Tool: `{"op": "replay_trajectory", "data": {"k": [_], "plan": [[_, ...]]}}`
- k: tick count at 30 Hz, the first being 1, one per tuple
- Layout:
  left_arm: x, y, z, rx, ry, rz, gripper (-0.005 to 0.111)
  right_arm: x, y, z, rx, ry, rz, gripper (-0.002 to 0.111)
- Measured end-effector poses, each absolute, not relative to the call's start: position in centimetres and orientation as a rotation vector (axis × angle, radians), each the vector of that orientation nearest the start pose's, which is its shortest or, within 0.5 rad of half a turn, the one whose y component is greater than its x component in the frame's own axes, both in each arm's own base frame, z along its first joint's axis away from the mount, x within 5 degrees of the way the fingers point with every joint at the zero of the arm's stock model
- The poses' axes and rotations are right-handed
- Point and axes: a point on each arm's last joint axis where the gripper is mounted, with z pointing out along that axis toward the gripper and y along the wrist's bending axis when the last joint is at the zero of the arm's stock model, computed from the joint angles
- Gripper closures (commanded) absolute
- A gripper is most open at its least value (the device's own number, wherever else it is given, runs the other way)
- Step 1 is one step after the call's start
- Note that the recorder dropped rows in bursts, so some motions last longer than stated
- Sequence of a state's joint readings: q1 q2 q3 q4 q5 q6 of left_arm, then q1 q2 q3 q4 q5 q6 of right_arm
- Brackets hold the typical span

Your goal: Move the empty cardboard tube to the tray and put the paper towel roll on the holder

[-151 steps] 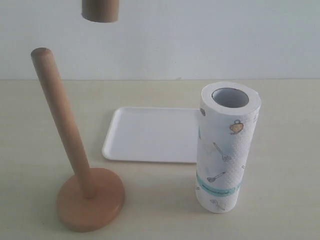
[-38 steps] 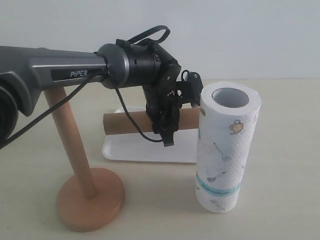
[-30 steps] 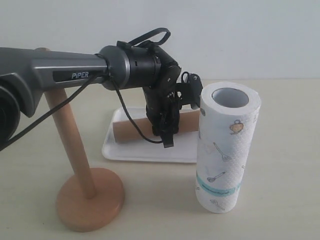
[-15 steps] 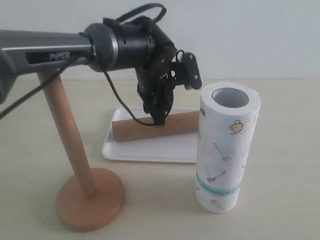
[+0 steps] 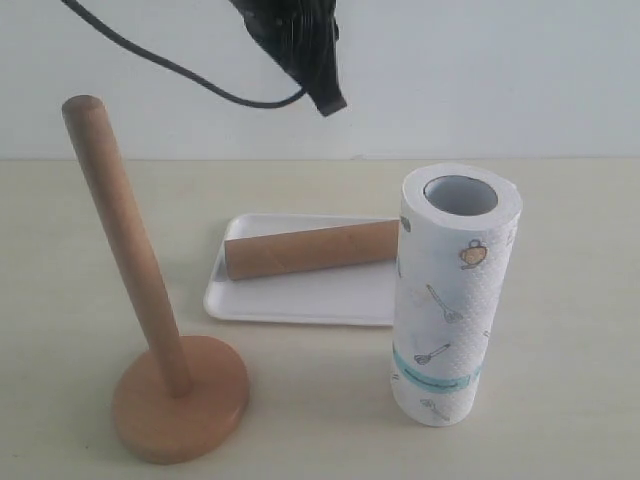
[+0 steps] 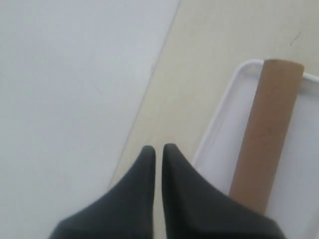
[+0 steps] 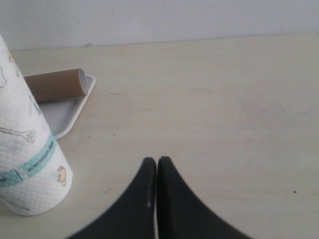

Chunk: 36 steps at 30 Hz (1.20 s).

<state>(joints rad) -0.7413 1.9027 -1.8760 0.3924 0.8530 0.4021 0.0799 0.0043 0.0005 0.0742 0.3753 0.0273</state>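
Brown and hollow, the empty cardboard tube [image 5: 310, 250] is lying on its side in the tray [image 5: 290, 300]. It is running from about 9 o'clock to 3 o'clock across the tray's far half, and its 3 o'clock end is passing out of sight behind the paper towel roll [image 5: 450, 300]. Nothing is touching the tube, so the first half of the job is looking finished.

The paper towel roll is standing upright on the table [image 5: 570, 330] at roughly 4 o'clock from the tray, teal band low. In the exterior view it is overlapping the tray's near corner, and whether it is touching the rim I cannot tell. The holder [image 5: 125, 250] is standing at 8 o'clock from the tray, well apart from the roll, its post carrying nothing. The second half is therefore not yet begun: the roll is waiting to be lifted and its core threaded over the post.

The left gripper [image 5: 326, 100] is hanging at 12 o'clock, high above the tray, jaws drawn together to a thin slit and holding nothing. The right gripper [image 7: 157, 160], showing only in its own wrist view, is hovering over the table beside the roll, jaws pressed together and empty.
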Motion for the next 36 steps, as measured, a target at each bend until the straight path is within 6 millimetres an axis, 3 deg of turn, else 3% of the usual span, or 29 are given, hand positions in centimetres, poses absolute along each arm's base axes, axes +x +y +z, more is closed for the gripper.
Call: {"op": "replay_trajectory", "data": {"k": [4,8,13,16,21,24,27,29,36], "plan": [[30.1,-27.8,41.3,1.281,1.717,0.199,0.103,5.3,0.7,17.9,-0.003,1.865,0.147,0.108],[27.2,-25.1,45.9,1.159,1.679,0.138,0.103,5.3,0.7,17.9,-0.003,1.865,0.147,0.108],[20.8,-17.8,52.0,1.032,1.716,0.120,0.103,5.3,0.7,17.9,-0.003,1.865,0.147,0.108],[16.8,-13.3,53.5,0.990,1.748,0.118,0.103,5.3,0.7,17.9,-0.003,1.865,0.147,0.108],[12.4,-7.2,50.7,0.855,1.850,0.171,0.103,5.3,0.7,17.9,-0.003,1.865,0.147,0.108],[10.0,-4.1,47.6,0.763,1.904,0.184,0.103,5.3,0.7,17.9,-0.003,1.865,0.147,0.108],[6.8,-0.4,43.3,0.665,1.932,0.160,0.103,5.3,0.7,17.9,-0.003,1.865,0.147,0.108],[4.8,1.5,42.0,0.581,1.872,0.076,0.103,5.3,0.7,17.9,-0.003,1.865,0.147,0.108],[-1.0,7.5,41.2,0.399,1.628,-0.104,0.103,5.3,0.7,17.9,-0.003,1.865,0.147,0.108]]}}
